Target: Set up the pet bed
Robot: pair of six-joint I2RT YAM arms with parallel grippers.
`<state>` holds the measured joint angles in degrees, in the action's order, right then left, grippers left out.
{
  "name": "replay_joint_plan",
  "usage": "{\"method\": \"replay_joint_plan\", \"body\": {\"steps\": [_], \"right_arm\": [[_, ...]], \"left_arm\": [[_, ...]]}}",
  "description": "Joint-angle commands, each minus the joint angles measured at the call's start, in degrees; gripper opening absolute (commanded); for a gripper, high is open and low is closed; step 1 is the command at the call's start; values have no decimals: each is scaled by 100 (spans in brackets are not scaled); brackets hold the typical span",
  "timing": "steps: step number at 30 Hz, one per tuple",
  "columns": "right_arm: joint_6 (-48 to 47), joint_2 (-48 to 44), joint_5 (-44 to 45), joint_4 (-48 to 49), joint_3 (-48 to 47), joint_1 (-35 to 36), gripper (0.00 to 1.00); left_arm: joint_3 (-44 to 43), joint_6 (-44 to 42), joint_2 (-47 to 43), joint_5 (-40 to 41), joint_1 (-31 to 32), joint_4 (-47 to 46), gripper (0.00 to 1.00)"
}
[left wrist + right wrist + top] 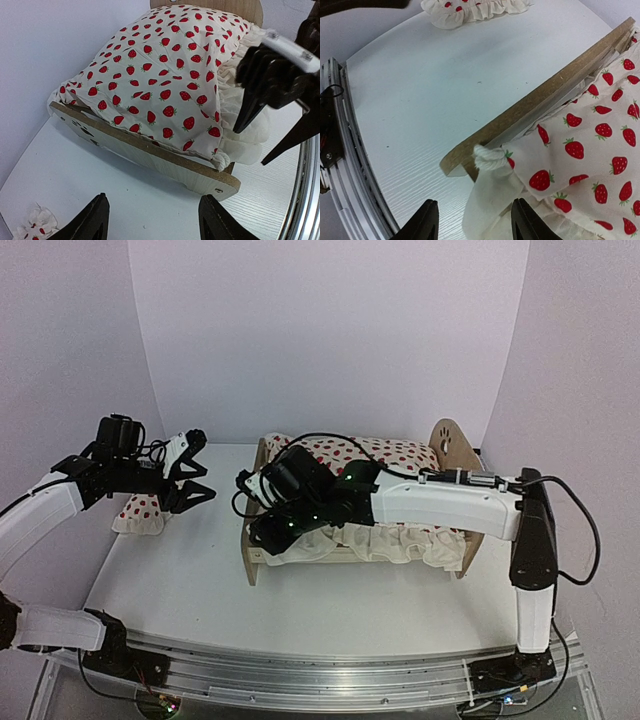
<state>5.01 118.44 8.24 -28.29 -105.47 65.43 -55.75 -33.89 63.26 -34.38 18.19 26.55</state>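
since the small light-wood pet bed (452, 445) looks light yet rigid, its thin left-end footboard (540, 102) would suit gripping, while the left gripper (200, 468) and right gripper (474, 212) both gape empty.

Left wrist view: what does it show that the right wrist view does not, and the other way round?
Only the left wrist view: the headboard, the paw prints in the footboard, and a side view of the right gripper, open beside the blanket. Only the right wrist view: a black part on the metal rail. Both: the blanket, the footboard, the pillow, the white table and the rail.
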Motion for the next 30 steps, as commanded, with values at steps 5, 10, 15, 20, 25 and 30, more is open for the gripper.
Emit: {"method": "replay_joint_plan", "body": {"steps": [5,10,15,20,25,30], "right_arm": [[-54,270,727,215,-210,-21,25],[59,-75,729,236,-35,-176,0],[350,-599,275,450,297,-544,0],[493,-1105,-412,898,734,-824,0],[579,-1354,-502,1154,925,-893,0],[587,-1529,-478,1322,1135,-937,0]], "left_arm": [[-37,125,-85,-186,54,-206,62],[-94,155,-64,-201,128,-164,60],[-167,872,97,-79,490,-326,51],[-273,1505,448,-117,975,-500,48],[-486,1679,902,134,1536,-745,50],[-642,1803,1386,446,1858,-1087,52]]}}
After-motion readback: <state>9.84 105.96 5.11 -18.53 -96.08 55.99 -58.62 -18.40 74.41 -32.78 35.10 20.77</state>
